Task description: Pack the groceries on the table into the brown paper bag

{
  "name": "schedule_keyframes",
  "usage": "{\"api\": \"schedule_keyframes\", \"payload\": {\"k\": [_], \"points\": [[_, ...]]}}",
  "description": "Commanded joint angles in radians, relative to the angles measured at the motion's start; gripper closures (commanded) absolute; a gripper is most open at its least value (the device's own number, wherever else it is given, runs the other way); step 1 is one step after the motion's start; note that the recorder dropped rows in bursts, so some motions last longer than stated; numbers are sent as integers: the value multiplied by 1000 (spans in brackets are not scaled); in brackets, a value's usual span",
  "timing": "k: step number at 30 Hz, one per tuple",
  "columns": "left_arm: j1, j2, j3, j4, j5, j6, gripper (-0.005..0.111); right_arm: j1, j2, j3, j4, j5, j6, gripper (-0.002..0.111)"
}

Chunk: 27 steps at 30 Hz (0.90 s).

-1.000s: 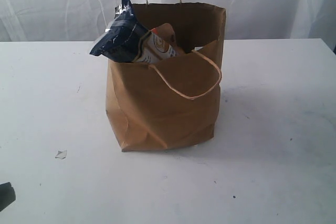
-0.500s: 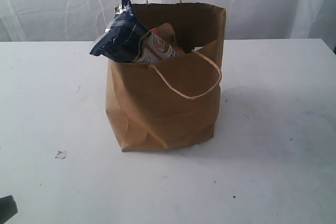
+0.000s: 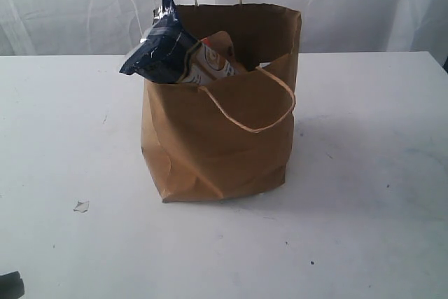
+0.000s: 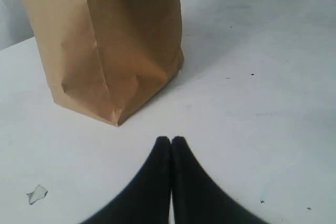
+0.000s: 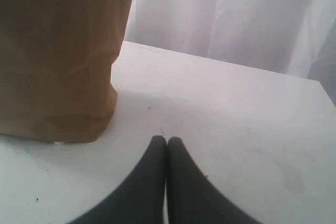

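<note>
Left tool is sinking further out of the exterior view's near-left corner; nothing else is shifting. Its tips are pressing together on nothing, well above the table. Right tool is sitting the same way, tips together and empty. Scrap is lying near-left. Bag is standing upright mid-table with its mouth open. Packet and pouch are poking above its left rim. No groceries are showing loose on the table, so packing is looking finished. Judgement: arms are retiring, and the next move is calling only for backing off without brushing the bag. Bare table is lying all round; the far edge is running behind the bag.
</note>
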Motion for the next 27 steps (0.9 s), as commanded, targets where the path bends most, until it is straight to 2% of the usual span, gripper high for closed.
{"api": "schedule_keyframes", "payload": {"k": [1,11,15,21,27], "points": [[52,-5,3,-15,3,3,107,0,-6,5,4,2,-11,108],[364,-5,3,-15,3,3,107,0,-6,5,4,2,-11,108],[448,-5,3,-15,3,3,107,0,-6,5,4,2,-11,108],[519,-5,3,-15,3,3,107,0,-6,5,4,4,-11,108],[530,-5,3,-15,3,3,107,0,-6,5,4,4,-11,108]]}}
